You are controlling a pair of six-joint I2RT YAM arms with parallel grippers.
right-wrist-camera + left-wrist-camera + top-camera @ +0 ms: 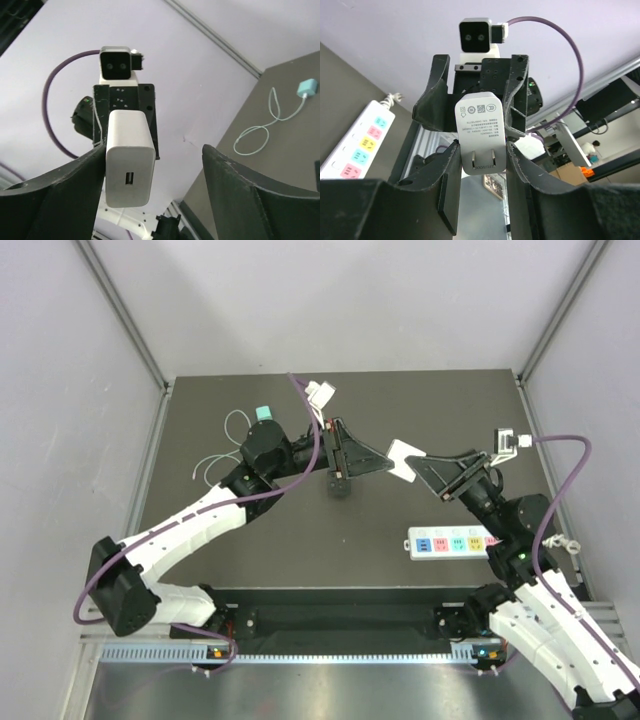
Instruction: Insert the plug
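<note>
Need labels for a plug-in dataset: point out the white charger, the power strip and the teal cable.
white charger (479,122), left wrist view, on its printed label face.
power strip (450,541), top view, on its middle sockets.
teal cable (307,88), right wrist view, on its plug head.

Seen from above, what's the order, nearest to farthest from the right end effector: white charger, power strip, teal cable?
1. white charger, just left of the right end effector.
2. power strip, toward the near edge.
3. teal cable, far across on the left.
</note>
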